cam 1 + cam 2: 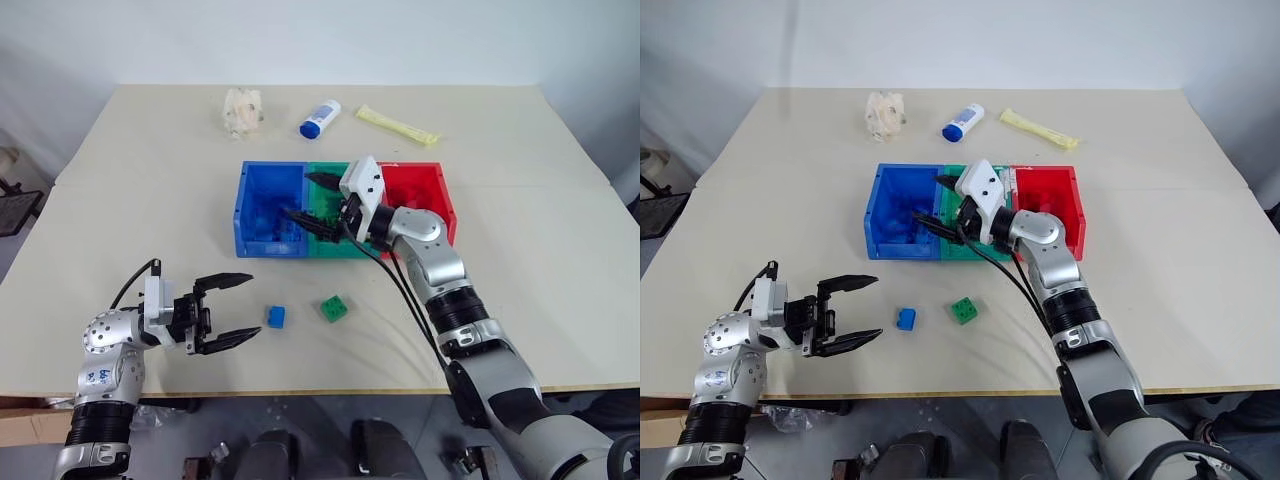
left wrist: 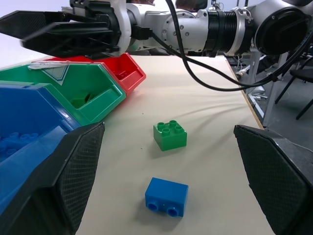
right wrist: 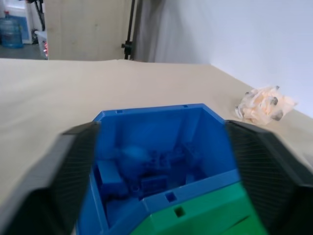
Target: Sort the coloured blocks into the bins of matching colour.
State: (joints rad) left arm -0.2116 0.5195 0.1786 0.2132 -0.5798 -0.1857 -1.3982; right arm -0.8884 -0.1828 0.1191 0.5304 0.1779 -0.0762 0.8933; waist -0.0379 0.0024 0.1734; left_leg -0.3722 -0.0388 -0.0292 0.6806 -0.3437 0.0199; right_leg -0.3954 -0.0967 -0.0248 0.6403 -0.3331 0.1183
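Three joined bins stand mid-table: blue (image 1: 270, 245), green (image 1: 337, 247) and red (image 1: 446, 200). My right gripper (image 1: 308, 197) hovers open over the blue bin's right side, by the wall it shares with the green bin, and holds nothing. Several blue blocks (image 3: 151, 183) lie inside the blue bin. Loose on the table in front of the bins are a blue block (image 1: 276, 317) and a green block (image 1: 334, 308). My left gripper (image 1: 248, 306) is open and empty at the front left, pointing towards the blue block, a short gap away.
Along the table's far side lie a crumpled pale object (image 1: 243, 110), a white bottle with a blue cap (image 1: 320, 118) and a yellow packet (image 1: 398, 125). The table's front edge (image 1: 300, 392) runs a short way in front of the loose blocks.
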